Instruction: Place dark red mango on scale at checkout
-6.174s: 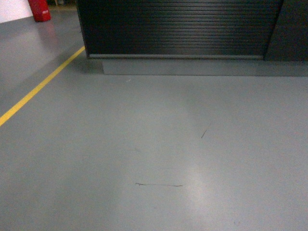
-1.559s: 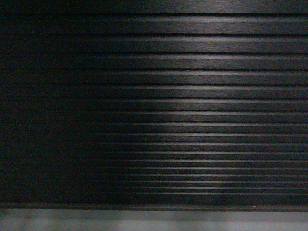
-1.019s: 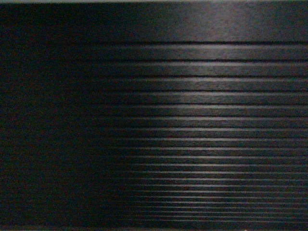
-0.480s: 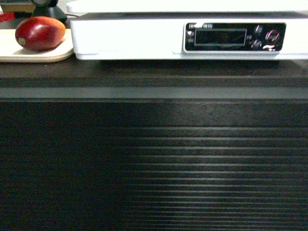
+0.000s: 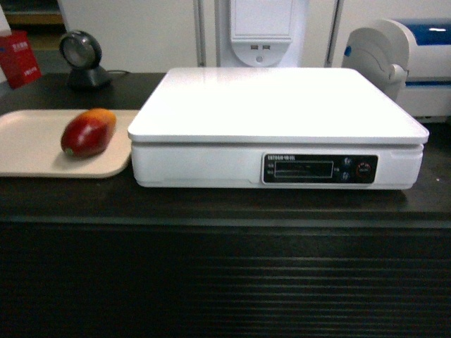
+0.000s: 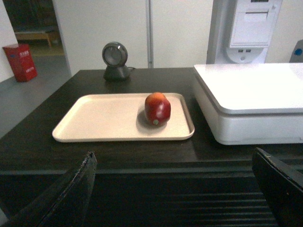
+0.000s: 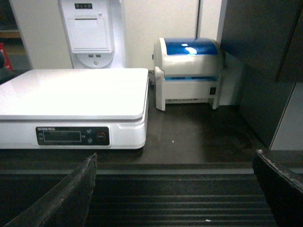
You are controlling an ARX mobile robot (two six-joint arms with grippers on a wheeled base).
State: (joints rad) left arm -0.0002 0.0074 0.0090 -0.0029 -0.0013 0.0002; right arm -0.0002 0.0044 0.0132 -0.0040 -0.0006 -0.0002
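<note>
The dark red mango [image 6: 157, 108] is seen ahead of the left gripper [image 6: 175, 189], between its spread jaws, long axis pointing away; the right gripper [image 7: 175, 189], likewise spread, faces the scale [image 7: 71, 94]

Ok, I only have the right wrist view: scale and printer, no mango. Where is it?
Observer: The mango lies on a beige tray, left of the scale.
Operator: Does the tray touch the scale?
Observer: No, the left wrist view shows a strip of counter between them.
Operator: Is the left gripper ready?
Observer: The left gripper is open and empty, short of the counter edge, facing the tray.
</note>
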